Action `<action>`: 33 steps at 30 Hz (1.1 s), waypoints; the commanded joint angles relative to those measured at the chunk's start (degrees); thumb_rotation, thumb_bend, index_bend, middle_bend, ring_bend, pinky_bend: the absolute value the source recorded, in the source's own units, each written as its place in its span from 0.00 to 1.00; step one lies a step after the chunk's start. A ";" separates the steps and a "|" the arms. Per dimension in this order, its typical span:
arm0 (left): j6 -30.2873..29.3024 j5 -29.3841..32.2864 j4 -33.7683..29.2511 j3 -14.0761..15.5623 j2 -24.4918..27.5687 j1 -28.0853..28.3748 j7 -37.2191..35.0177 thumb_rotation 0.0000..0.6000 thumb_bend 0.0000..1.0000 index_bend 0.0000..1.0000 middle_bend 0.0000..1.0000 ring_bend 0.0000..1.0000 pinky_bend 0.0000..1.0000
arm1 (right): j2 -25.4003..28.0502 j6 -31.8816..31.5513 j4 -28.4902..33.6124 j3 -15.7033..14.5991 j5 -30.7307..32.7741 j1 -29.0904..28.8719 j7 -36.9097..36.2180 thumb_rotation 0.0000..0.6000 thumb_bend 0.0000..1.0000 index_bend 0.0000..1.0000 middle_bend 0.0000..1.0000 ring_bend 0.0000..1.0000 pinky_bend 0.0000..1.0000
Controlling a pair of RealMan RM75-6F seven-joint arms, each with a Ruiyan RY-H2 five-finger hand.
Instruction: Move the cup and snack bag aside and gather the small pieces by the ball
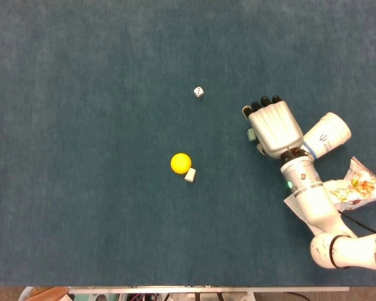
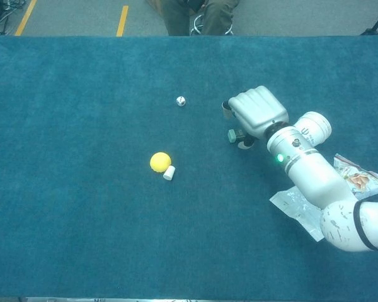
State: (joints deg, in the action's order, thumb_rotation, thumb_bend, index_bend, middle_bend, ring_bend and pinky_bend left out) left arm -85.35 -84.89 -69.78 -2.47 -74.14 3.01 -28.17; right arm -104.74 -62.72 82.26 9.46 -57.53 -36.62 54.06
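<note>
The yellow ball (image 1: 181,162) (image 2: 160,162) lies mid-table with a small white piece (image 1: 190,175) (image 2: 169,173) touching its near right side. A white die (image 1: 199,92) (image 2: 181,100) sits farther back. A small green piece (image 1: 251,134) (image 2: 234,134) lies at the left edge of my right hand (image 1: 274,125) (image 2: 257,112). That hand hovers palm down with fingers bent toward the cloth and thumb just beside the piece, holding nothing. The paper cup (image 1: 326,134) (image 2: 313,125) lies on its side right of the hand. The snack bag (image 1: 361,185) (image 2: 360,180) lies under my forearm. My left hand is out of sight.
Blue cloth covers the whole table (image 1: 81,188) (image 2: 69,220). A seated person's legs (image 2: 195,16) show beyond the far edge. The near table edge (image 1: 207,290) runs along the bottom of the head view.
</note>
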 commanded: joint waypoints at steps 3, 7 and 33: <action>-0.01 0.05 0.07 -0.11 -0.02 -0.03 -0.22 1.00 0.31 0.55 0.50 0.34 0.50 | 0.65 1.42 1.58 1.01 3.40 -1.29 0.38 1.00 0.07 0.43 0.45 0.33 0.38; 0.14 0.12 0.26 -0.11 -0.13 -0.07 -0.36 1.00 0.31 0.55 0.50 0.34 0.50 | 0.95 1.19 1.73 0.66 3.89 -1.73 0.19 1.00 0.12 0.46 0.47 0.35 0.38; -0.12 -0.05 0.96 -0.06 -0.40 -0.56 -1.39 1.00 0.31 0.55 0.50 0.34 0.50 | -0.08 1.72 -1.41 -0.44 7.96 -4.81 -1.10 1.00 0.21 0.54 0.53 0.41 0.38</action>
State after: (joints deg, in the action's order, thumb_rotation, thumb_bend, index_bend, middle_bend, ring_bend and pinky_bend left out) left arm -85.47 -84.93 -68.82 -2.53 -74.53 2.45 -29.56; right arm -104.77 -60.98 80.89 9.04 -49.60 -41.39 53.00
